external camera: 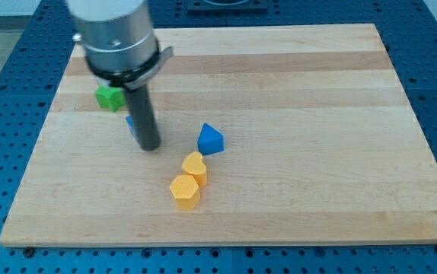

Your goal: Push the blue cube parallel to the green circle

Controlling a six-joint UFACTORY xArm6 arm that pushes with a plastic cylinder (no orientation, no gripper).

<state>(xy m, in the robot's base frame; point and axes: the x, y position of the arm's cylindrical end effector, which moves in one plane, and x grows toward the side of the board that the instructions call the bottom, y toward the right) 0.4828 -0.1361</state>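
Observation:
My tip (pixel 150 146) rests on the wooden board (pixel 302 99), left of centre. A blue block (pixel 130 124), likely the blue cube, shows only as a sliver behind the rod's left side, touching or very near it. A green block (pixel 109 97) lies up and left of the tip, partly under the arm's grey body; its shape is hard to make out. A blue triangular block (pixel 210 139) lies to the right of the tip.
A yellow heart-shaped block (pixel 195 167) and a yellow hexagonal block (pixel 184 191) lie touching each other below and right of the tip. The board sits on a blue perforated base (pixel 5 91).

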